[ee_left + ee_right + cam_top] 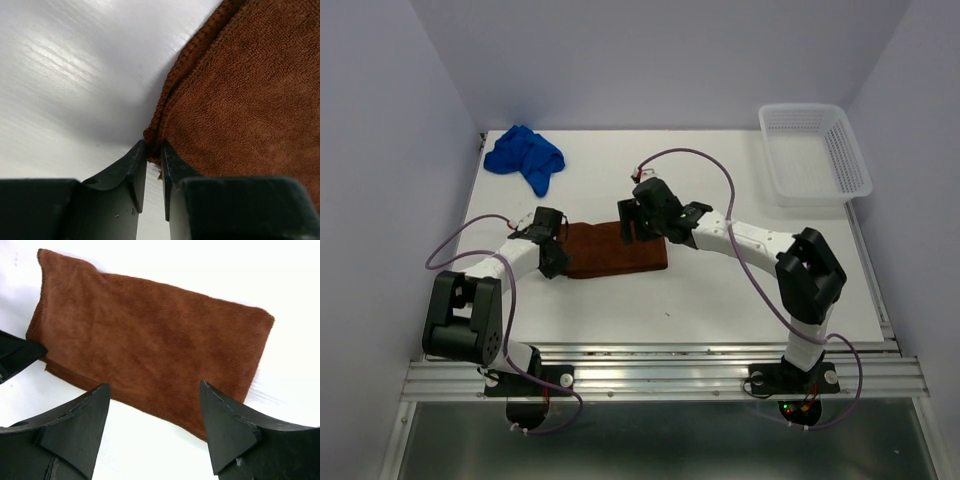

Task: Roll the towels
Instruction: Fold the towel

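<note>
- Your rust-brown towel (pixel 150 335) lies folded flat mid-bench (pixel 720 290) and is not yet rolled.
- Your left gripper (pixel 154 150) is nearly closed on the hem at its left corner. Your right gripper (pixel 155 390) hangs wide open above its far right part, holding nothing.
- The blue towel (pixel 525 158) sits crumpled at the far left, so both rolls remain.

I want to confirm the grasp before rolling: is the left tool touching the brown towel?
Touching. The left wrist view shows the left tool closing on a corner of the brown towel, with the hem between its tips.
</note>
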Controlling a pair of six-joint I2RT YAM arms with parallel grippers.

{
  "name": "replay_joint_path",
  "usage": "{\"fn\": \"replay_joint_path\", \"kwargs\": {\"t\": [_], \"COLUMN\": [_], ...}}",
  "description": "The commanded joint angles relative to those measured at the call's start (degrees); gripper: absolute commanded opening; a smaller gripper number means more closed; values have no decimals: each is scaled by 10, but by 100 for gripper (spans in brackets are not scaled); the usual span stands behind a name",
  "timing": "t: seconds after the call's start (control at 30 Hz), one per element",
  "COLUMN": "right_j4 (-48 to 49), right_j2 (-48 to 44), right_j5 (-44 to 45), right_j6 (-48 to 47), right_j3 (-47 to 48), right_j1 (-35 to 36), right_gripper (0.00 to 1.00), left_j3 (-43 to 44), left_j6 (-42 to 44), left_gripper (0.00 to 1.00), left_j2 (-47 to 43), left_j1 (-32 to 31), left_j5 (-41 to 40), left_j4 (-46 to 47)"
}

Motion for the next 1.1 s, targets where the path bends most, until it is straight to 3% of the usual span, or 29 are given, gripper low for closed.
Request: {"fn": "replay_joint_path", "kwargs": {"t": [0.0, 0.17, 0.3, 0.4, 0.53, 0.8, 0.87, 0.9, 1.07], "right_j4": [10, 11, 10, 7, 9, 91, 110, 124, 113], "right_j2": [-15, 40, 119, 140, 132, 14, -1, -13, -13], "right_j5": [18, -73, -122, -110, -52, -39, -32, -11, 23], "right_j6": [-12, -59, -100, -90, -52, 44, 69, 104, 114], "right_j3": [5, 53, 114, 116, 44, -165, -188, -200, -168], "right_j1": [-31, -67, -80, -85, -85, -30, -7, 41, 89], "right_gripper": [76, 66, 45, 31, 24, 23, 23, 23, 24], "left_j3": [-10, 0, 43, 104, 209, 390, 445, 505, 542], "left_j6": [2, 6, 22, 34, 46, 138, 159, 192, 203], "left_gripper": [27, 22, 18, 15, 15, 15, 15, 15, 15], "left_j2": [7, 43, 90, 143, 224, 354, 392, 423, 452], "left_j1": [2, 3, 2, 2, 1, -53, -72, -90, -110], "left_j5": [4, 8, 2, -20, -69, -42, -15, 0, 0], "left_j4": [23, 31, 35, 16, -11, 7, 10, 12, 7]}}
